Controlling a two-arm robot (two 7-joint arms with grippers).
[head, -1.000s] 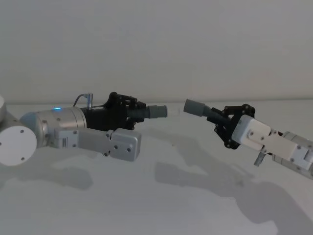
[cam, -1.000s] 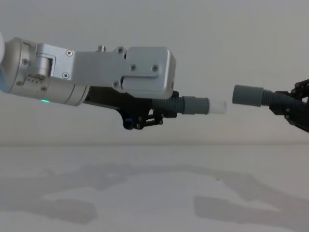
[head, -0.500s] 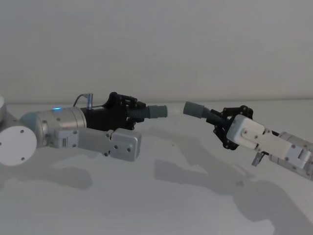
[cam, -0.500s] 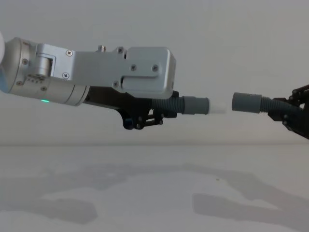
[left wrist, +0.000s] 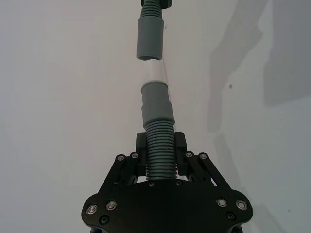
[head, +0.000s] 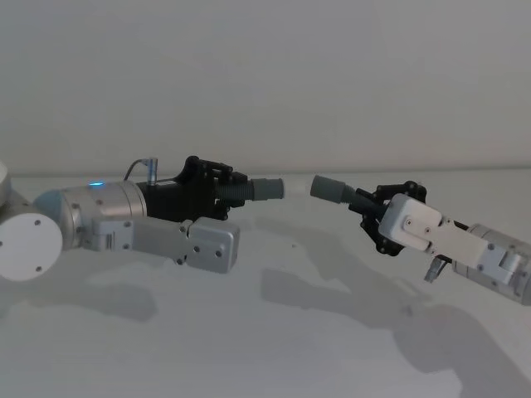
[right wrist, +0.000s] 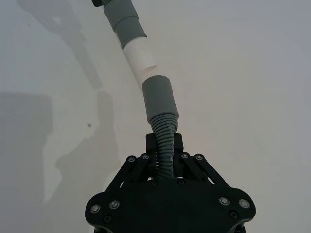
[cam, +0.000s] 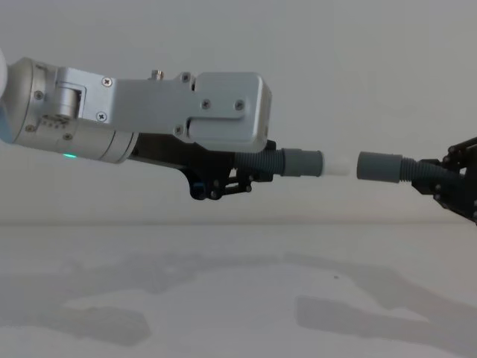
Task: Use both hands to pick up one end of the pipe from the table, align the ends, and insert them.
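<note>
White table (head: 274,332) below; L gripper (cam: 223,179) & R gripper (head: 375,217) level, jaws clamped on hose pieces, cuffs facing, small gap.

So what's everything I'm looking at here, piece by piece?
hose pieces: 2, dark grey ribbed; left one and right one held in the air, ends facing, a small gap between.
cuffs: 2, lighter grey; left cuff, right cuff.
white tip: 1, sticks out of the left cuff.
table: 1, white, below.
left gripper: black, shut on the left hose piece.
right gripper: black, shut on the right hose piece.
</note>
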